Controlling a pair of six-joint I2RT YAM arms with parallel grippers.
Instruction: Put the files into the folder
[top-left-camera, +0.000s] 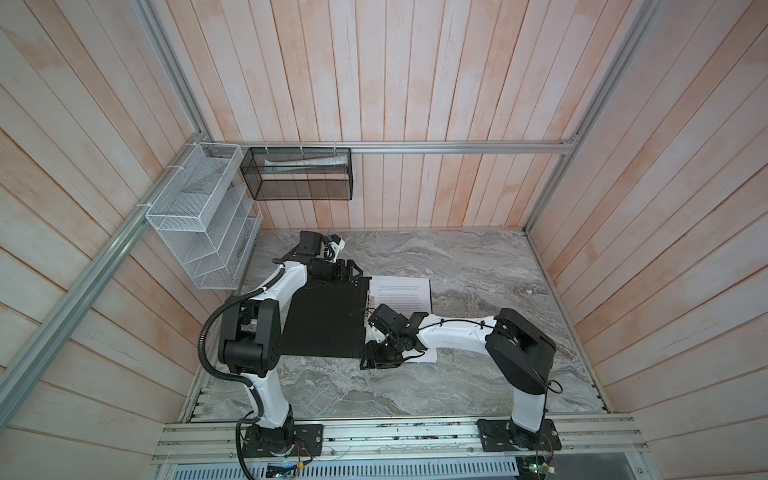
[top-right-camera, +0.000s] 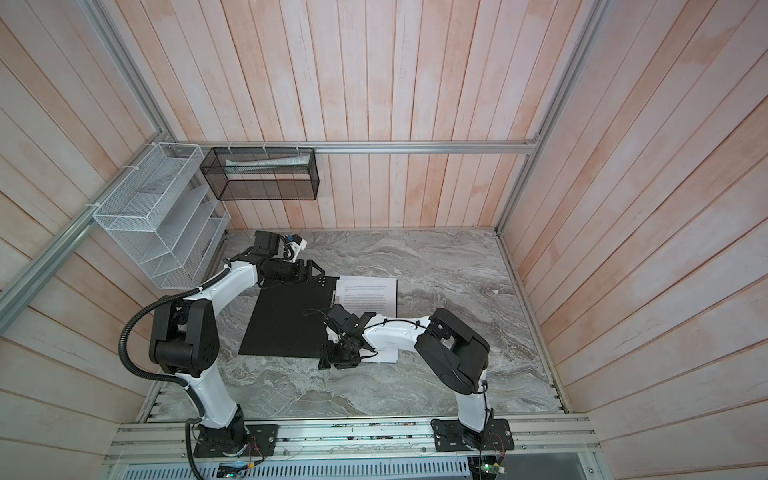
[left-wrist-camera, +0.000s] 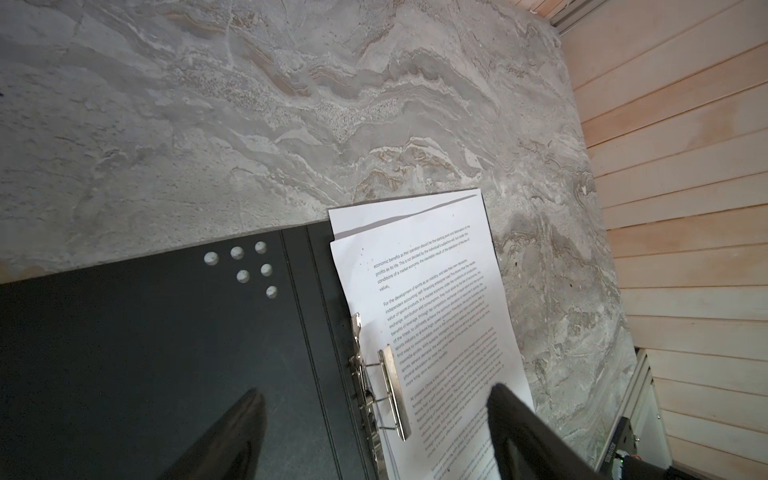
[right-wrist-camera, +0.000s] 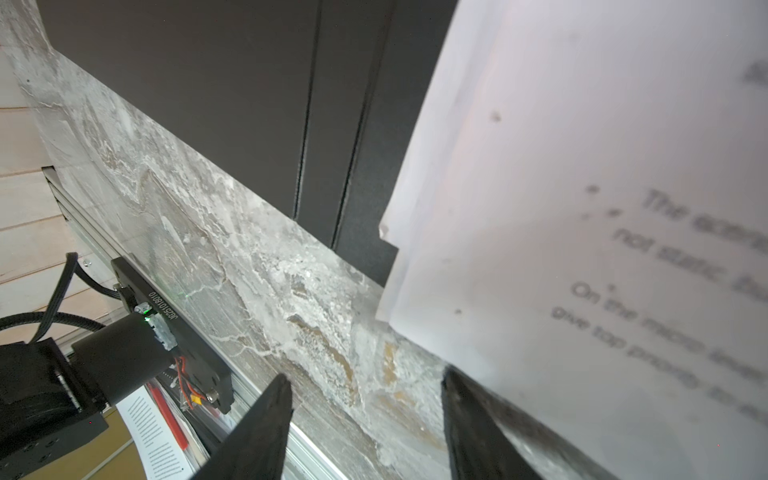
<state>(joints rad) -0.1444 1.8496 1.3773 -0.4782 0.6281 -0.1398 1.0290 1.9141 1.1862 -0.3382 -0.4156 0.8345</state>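
The folder (top-left-camera: 324, 320) lies open on the marble table (top-left-camera: 478, 270), black inside facing up, left of the middle in both top views (top-right-camera: 286, 324). The files (top-left-camera: 401, 293) lie on its right half, printed side up, their left edge just beside the metal clip (left-wrist-camera: 394, 399) on the spine. In the left wrist view two sheets show, slightly fanned, and their far end reaches past the folder's edge onto the marble. The left gripper (top-left-camera: 355, 272) hangs over the far edge of the folder. Its jaws stand wide apart, one finger above the black cover and the other above the paper, and it holds nothing (left-wrist-camera: 376, 392). The right gripper (top-left-camera: 372, 357) is low at the near corner of the files, its jaws apart too, with bare marble between them (right-wrist-camera: 365, 376). The paper's corner overlaps one of its fingers (right-wrist-camera: 469, 415); I cannot tell whether they touch.
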